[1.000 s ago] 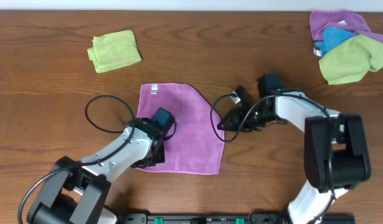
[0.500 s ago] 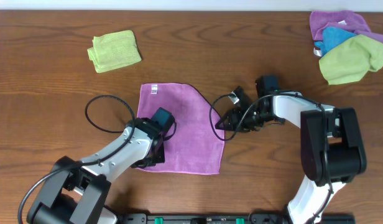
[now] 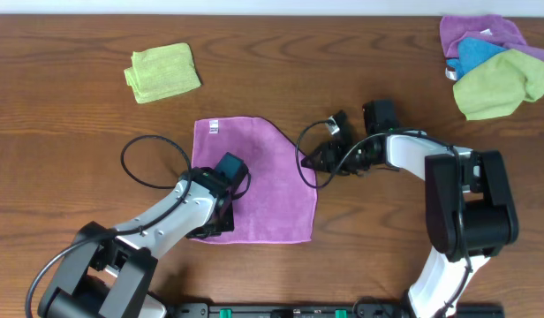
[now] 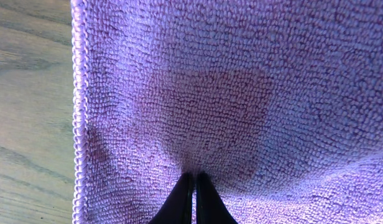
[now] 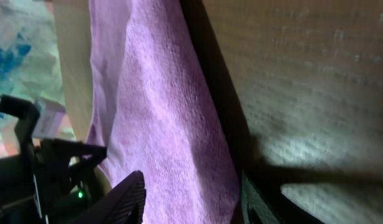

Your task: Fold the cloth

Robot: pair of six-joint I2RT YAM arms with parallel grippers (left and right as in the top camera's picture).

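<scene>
Cloth (image 3: pixel 272 190) lower-left corner hidden beneath left arm (image 3: pixel 166 216). Tag (image 3: pixel 214 125) print too small to read. Right gripper (image 5: pixel 191 182) fingers cut off by right wrist view's bottom edge.

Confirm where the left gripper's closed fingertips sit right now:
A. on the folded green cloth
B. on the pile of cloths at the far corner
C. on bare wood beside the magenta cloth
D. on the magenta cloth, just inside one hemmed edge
D: in the left wrist view the left gripper has its shut tips down on the cloth, which puckers around them. The hemmed edge and the bare table lie just to one side.
</scene>
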